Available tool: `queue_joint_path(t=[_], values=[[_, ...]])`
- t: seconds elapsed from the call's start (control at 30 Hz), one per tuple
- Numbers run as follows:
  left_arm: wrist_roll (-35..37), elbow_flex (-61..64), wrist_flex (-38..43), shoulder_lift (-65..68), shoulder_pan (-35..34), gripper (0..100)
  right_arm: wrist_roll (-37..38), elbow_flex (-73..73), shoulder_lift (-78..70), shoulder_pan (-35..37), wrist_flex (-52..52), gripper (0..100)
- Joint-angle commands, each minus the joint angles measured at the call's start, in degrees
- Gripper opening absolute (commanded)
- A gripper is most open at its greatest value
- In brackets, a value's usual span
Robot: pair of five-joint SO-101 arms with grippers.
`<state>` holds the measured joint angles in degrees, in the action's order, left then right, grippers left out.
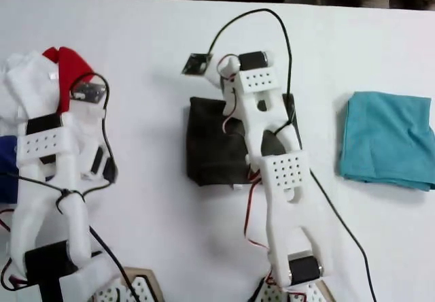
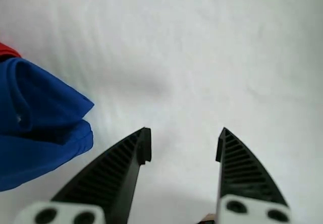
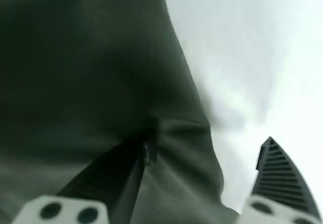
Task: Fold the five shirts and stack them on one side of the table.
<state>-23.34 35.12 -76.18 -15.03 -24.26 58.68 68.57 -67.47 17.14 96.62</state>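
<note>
A folded dark shirt (image 1: 211, 142) lies mid-table, partly under my right arm (image 1: 272, 122). My right gripper (image 3: 208, 146) is open and straddles the dark shirt's (image 3: 91, 82) edge, with one finger on the cloth and the other over bare table. At the far left is a loose pile of a white shirt (image 1: 27, 77), a red shirt (image 1: 71, 67) and a blue shirt (image 1: 5, 169), with my left arm (image 1: 41, 145) over it. My left gripper (image 2: 184, 133) is open above bare table, beside the blue shirt (image 2: 35, 128). A folded teal shirt (image 1: 387, 139) lies at the right.
The white table (image 1: 149, 37) has bare room between the pile and the dark shirt, and along the far edge. Black cables (image 1: 285, 37) loop over the dark shirt and trail down the right arm.
</note>
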Motion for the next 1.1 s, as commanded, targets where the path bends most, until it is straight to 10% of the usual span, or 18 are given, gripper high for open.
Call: queue_joint_path(t=[0.0, 0.63, 1.07], values=[[0.5, -0.7, -0.2, -3.0, 0.6, 23, 0.7, -1.0, -1.5, 1.6, 1.4, 33.0], [0.5, -0.7, -0.2, -3.3, 0.6, 23, 0.5, -31.8, 13.8, 2.5, 1.4, 1.5], [0.5, -0.7, -0.1, -3.3, 0.6, 23, -4.5, -30.7, 21.5, -6.6, -2.2, 2.1]])
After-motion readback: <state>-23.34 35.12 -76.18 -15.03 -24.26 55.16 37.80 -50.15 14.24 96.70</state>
